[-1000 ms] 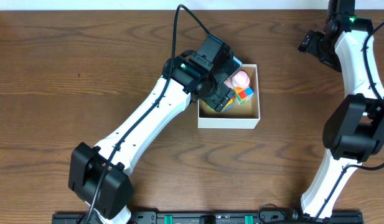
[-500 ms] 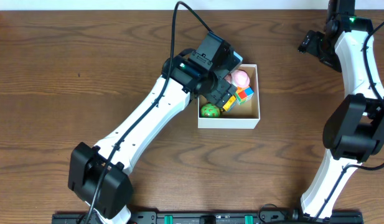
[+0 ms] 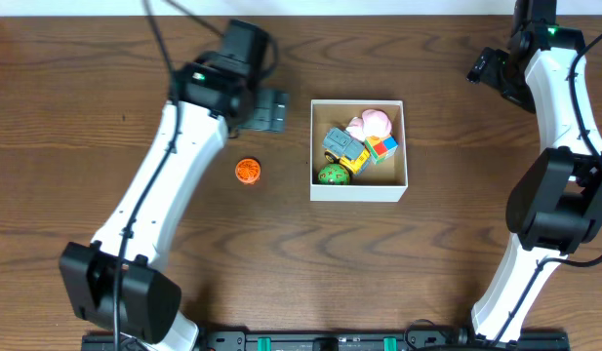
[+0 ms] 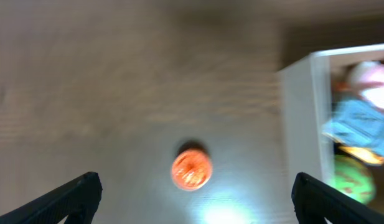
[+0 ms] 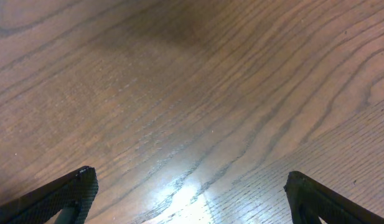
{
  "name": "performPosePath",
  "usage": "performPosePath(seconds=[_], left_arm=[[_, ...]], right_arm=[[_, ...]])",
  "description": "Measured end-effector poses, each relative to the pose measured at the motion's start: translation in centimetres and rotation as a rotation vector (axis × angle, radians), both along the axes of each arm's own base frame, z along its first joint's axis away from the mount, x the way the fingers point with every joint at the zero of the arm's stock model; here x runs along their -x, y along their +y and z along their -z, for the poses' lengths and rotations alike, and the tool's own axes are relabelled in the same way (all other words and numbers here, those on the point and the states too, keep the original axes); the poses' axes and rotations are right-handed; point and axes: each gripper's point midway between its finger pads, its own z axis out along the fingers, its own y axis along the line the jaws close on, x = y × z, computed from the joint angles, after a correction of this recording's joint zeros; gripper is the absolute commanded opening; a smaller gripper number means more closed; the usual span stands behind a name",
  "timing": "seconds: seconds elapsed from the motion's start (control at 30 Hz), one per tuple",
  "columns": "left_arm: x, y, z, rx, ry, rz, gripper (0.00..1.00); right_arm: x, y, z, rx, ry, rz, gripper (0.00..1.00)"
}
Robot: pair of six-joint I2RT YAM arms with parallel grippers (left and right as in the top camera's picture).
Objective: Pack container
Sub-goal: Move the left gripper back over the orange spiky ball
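On the bench (image 3: 76,88), the box (image 3: 359,191) sits near the ball (image 3: 247,172), with toys (image 3: 357,146) inside. It looks light and stiff, so pinch a thin wall. Left jaws and right jaws are wide open and empty.

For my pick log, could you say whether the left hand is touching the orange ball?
Apart: left wrist view shows the orange ball lying well clear of the left hand.

The left claw (image 3: 269,110) now hangs left of the container (image 3: 359,190), over the tabletop (image 3: 86,88) (jaws spread wider). The green toy (image 3: 330,175) lies inside, and an orange ball (image 3: 247,172) shows.
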Motion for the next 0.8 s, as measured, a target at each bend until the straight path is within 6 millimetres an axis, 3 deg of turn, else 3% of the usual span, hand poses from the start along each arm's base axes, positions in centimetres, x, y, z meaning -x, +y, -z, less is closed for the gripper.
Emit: performPosePath(seconds=[0.13, 0.23, 0.37, 0.63, 0.8], left_arm=[[1.0, 3.5, 0.7, -0.009, 0.071, -0.131, 0.98], [1.4, 4.6, 0.9, -0.011, 0.096, -0.174, 0.98], [1.9, 4.8, 1.8, -0.012, 0.118, -0.193, 0.98], [2.7, 5.0, 6.2, -0.019, 0.164, -0.217, 0.98], [3.0, 4.8, 7.2, -0.007, 0.176, -0.218, 0.98]], right_arm=[[0.0, 0.0, 0.0, 0.000, 0.000, 0.000, 0.99], [0.0, 0.0, 0.0, 0.000, 0.000, 0.000, 0.99], [0.0, 0.0, 0.0, 0.000, 0.000, 0.000, 0.99], [0.0, 0.0, 0.0, 0.000, 0.000, 0.000, 0.99], [0.0, 0.0, 0.0, 0.000, 0.000, 0.000, 0.99]])
